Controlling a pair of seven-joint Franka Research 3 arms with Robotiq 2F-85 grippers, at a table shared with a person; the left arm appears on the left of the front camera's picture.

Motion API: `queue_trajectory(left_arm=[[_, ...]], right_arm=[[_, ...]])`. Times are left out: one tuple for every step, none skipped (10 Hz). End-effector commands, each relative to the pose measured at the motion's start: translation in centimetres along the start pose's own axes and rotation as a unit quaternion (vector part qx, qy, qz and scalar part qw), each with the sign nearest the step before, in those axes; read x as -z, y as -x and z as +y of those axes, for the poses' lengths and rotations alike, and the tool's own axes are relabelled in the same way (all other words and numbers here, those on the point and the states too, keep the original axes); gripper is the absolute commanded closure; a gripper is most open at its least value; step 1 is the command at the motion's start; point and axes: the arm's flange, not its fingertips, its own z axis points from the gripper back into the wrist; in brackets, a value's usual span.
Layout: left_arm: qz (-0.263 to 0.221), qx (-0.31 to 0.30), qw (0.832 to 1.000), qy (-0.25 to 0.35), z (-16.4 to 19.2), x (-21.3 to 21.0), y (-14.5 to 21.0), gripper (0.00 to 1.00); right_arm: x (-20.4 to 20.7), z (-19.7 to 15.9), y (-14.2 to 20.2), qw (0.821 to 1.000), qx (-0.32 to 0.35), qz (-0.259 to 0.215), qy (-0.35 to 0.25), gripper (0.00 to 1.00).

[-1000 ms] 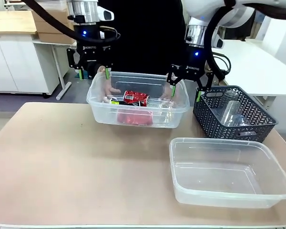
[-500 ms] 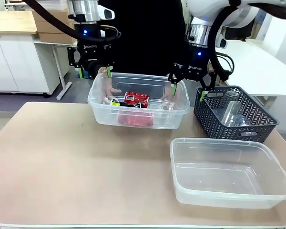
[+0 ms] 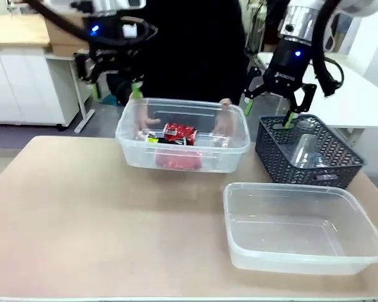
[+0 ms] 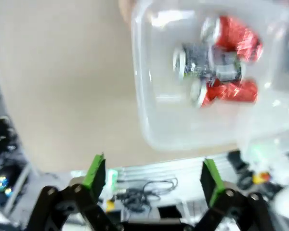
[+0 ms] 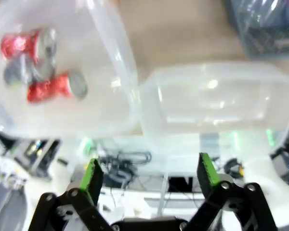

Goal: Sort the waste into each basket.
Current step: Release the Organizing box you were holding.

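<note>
The left gripper (image 3: 115,93) and right gripper (image 3: 269,112) have risen from the tub (image 3: 133,157) of cans (image 3: 179,132), fingers spread and empty.

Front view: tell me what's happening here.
A person's hands hold the far clear tub, which contains red cans. The left tool and right tool hang open over the table's far side, holding nothing. The near clear tub is empty; a clear bottle lies in the dark basket.
</note>
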Motion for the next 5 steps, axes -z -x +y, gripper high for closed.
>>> queue_trajectory(left_arm=[[-0.028, 0.062, 0.998, 0.014, 1.4, 2.1, 8.5, 0.0], [-0.052, 0.069, 0.996, -0.003, 0.9, 2.8, 11.3, 0.0], [-0.078, 0.081, 0.993, -0.016, 0.7, 3.4, 12.6, 0.0], [-0.07, 0.068, 0.995, -0.028, 1.1, 3.6, 11.4, 0.0], [-0.041, 0.063, 0.997, -0.014, 0.2, 1.6, 11.6, 0.0]], right_arm=[[0.4, -5.8, 3.9, 0.998, 0.009, 0.03, -0.057, 0.0], [0.6, -7.4, 5.3, 0.998, 0.02, 0.011, -0.062, 0.0], [0.9, -7.7, 5.6, 0.998, 0.034, -0.012, -0.048, 0.0], [1.6, -5.8, 3.6, 0.994, 0.098, -0.036, 0.011, 0.0], [-0.5, -7.5, 5.9, 0.998, 0.026, 0.012, -0.048, 0.0]])
